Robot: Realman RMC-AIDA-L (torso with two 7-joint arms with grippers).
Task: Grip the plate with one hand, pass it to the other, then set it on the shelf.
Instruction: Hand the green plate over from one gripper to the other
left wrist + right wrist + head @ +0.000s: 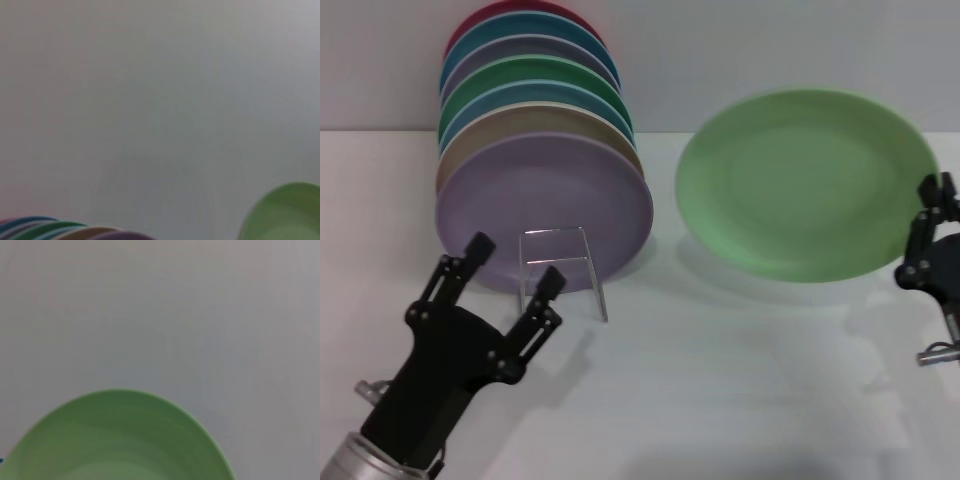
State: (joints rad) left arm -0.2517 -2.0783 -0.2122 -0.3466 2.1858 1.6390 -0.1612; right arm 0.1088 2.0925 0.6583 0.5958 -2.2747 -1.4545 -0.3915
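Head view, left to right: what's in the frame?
Left gripper, open, low near the front → row of coloured round plates, lavender plate in front → thin silver wire rack → light pastel-green round plate → right gripper at the plate's right edge.

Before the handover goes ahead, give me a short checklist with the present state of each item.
1. Plate held by right gripper at its rim, lifted and tilted: ok.
2. Left gripper open to receive: ok.
3. Left gripper near the plate: not ok, it sits low in front of the rack.
4. Free front slot on the rack, ahead of the lavender plate: ok.
5. Firmness of the right grip: cannot tell.
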